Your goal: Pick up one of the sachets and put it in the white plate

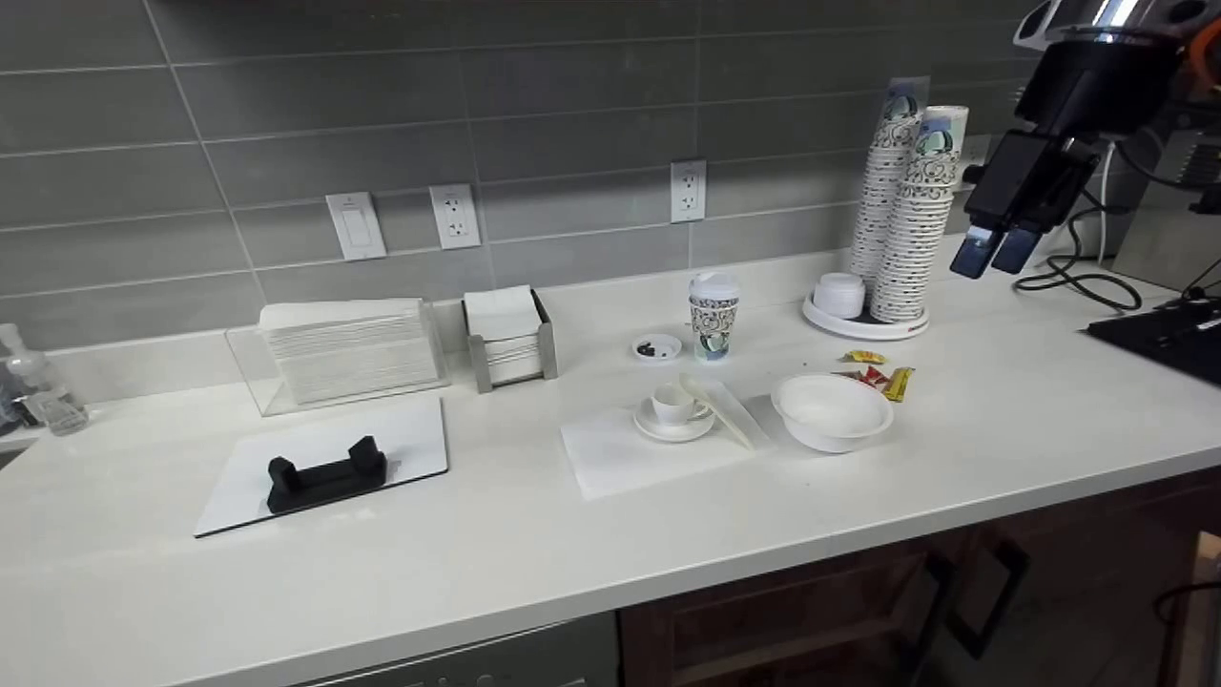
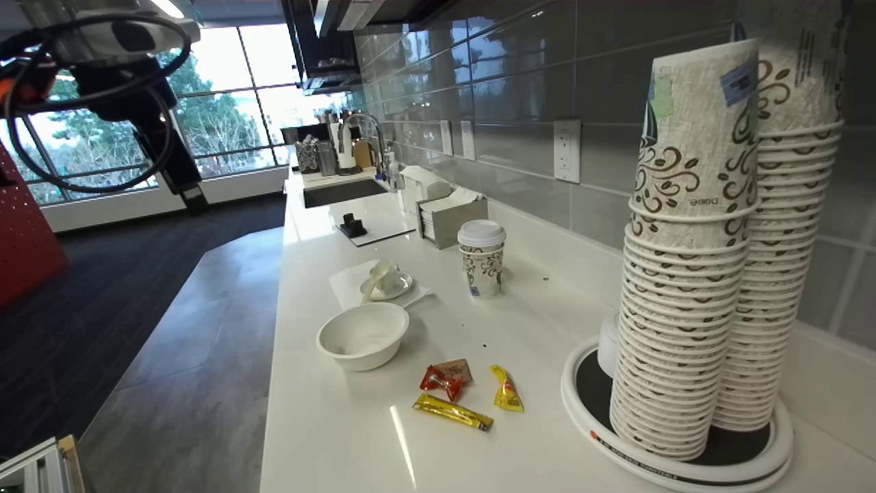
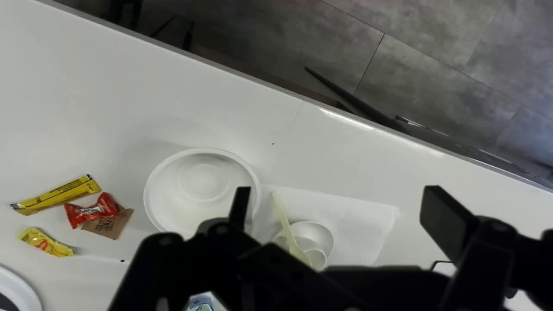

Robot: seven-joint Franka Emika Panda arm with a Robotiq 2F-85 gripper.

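Note:
Two small yellow sachets with red marks lie on the counter beside the white plate. One is a long stick sachet (image 1: 899, 385) (image 2: 452, 411) (image 3: 56, 196); the other is a shorter twisted sachet (image 1: 864, 357) (image 2: 505, 389) (image 3: 45, 242). The white plate (image 1: 832, 434) (image 2: 361, 359) (image 3: 203, 181) is a deep round bowl and looks empty. My gripper (image 1: 995, 253) (image 2: 194, 200) (image 3: 335, 203) is open, its fingers wide apart with nothing between them. It hangs high above the counter, well away from the sachets, and points downward at a tilt.
A red wrapped sweet (image 2: 441, 382) and a brown packet (image 2: 457, 370) lie between the sachets and the bowl. Tall cup stacks (image 1: 911, 219) stand on a round white tray (image 1: 863, 330). A lidded cup (image 1: 713, 320) and a small cup (image 1: 673, 404) with saucer and spoon are nearby.

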